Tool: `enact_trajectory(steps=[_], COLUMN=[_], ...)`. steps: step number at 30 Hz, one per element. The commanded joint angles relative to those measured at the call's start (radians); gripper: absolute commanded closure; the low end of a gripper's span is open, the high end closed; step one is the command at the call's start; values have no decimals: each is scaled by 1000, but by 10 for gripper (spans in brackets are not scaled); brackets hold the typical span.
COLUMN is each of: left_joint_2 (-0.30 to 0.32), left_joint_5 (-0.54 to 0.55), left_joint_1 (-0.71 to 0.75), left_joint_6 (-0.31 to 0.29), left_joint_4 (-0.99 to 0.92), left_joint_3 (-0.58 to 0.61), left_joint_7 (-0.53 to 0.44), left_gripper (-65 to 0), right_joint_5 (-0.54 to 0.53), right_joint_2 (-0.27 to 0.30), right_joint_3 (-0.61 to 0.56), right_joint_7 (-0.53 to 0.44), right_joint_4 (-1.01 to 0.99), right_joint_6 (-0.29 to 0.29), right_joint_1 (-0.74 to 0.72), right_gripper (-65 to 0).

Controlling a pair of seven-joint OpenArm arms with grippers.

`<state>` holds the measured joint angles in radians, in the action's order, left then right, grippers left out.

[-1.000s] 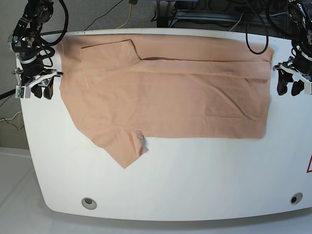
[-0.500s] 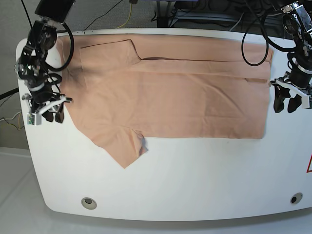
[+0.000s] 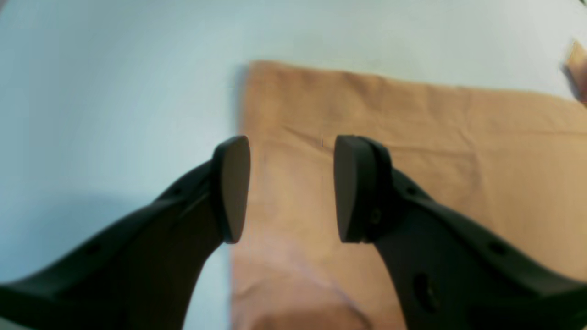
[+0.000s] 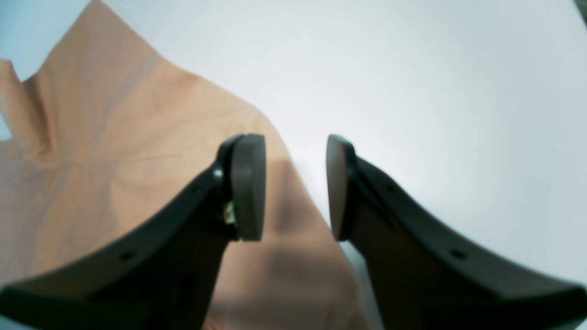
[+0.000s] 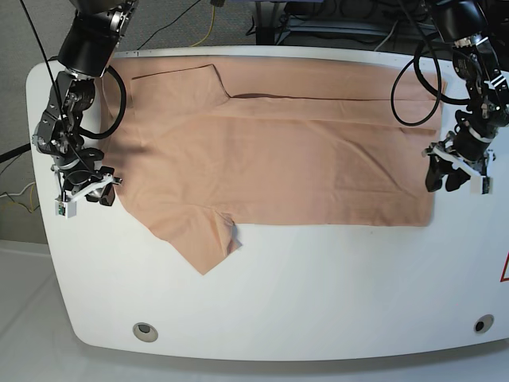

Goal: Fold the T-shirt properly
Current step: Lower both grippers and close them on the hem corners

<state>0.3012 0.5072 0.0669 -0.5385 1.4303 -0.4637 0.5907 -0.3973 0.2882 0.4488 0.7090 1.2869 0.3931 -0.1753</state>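
Left gripper (image 3: 291, 188): jaws parted, nothing between the pads. The fingers are matte black moulded plastic with flat oval pads. In the left wrist view the gripper hovers over the straight hem edge of the T-shirt (image 3: 412, 183); one pad is over the bare table (image 3: 91, 91), the other over cloth. Whether the tips touch the fabric cannot be told. In the base view this gripper (image 5: 457, 173) sits at 3 o'clock of the garment, at the hem end.

Right gripper (image 4: 296, 188): jaws parted by a moderate gap, holding nothing. Same black fingers; a small pale-green speck shows behind one pad. It straddles the slanted edge of the T-shirt (image 4: 114, 160), one pad over cloth, the other over the table (image 4: 435, 91). Contact cannot be confirmed. In the base view it (image 5: 87, 191) stands at 9 o'clock of the garment, near the lower sleeve.

The T-shirt (image 5: 278, 159) is a plain peach woven-knit cloth, matte, with soft creases. It lies flat across the far half of the table (image 5: 318, 302), neck end toward 9 o'clock, hem toward 3 o'clock. A long fold runs along the 12 o'clock side. One sleeve points to 7 o'clock, its inner corner puckered.

The table is smooth, glossy white, with rounded corners and two round holes near the 6 o'clock edge. Both wrist views are soft-focused. A red marking at 4 o'clock is cut off by the frame.
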Motion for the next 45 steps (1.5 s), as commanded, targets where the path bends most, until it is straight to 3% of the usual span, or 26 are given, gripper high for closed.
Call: enact_trajectory(steps=[1, 8, 14, 24, 38, 45], left_joint_2=[41, 55, 42, 45, 128, 129], left_joint_5=[-33, -106, -182, -264, -183, -166], left_joint_1=[-97, -187, -255, -277, -277, -273], left_joint_6=[7, 12, 28, 23, 20, -29], left_joint_4=[-107, -234, -275, -328, -527, -508], left_joint_3=[61, 150, 143, 123, 139, 133], left_joint_7=[-45, -76, -105, -174, -201, -193], left_gripper=[-283, -293, -300, -308, -305, -303], right_joint_5=[-18, -7, -3, -11, 0, 57], right_joint_2=[19, 27, 36, 38, -23, -43], right_joint_3=[-8, -31, -54, -95, -67, -78], right_joint_7=[-39, -48, -70, -95, -78, -100], right_joint_4=[-62, -172, -311, -332, -359, -422], right_joint_6=[11, 18, 44, 36, 42, 82], right_joint_1=[-94, -167, -257, -254, -273, -275], right_gripper=[-217, -216, -209, -207, -241, -235])
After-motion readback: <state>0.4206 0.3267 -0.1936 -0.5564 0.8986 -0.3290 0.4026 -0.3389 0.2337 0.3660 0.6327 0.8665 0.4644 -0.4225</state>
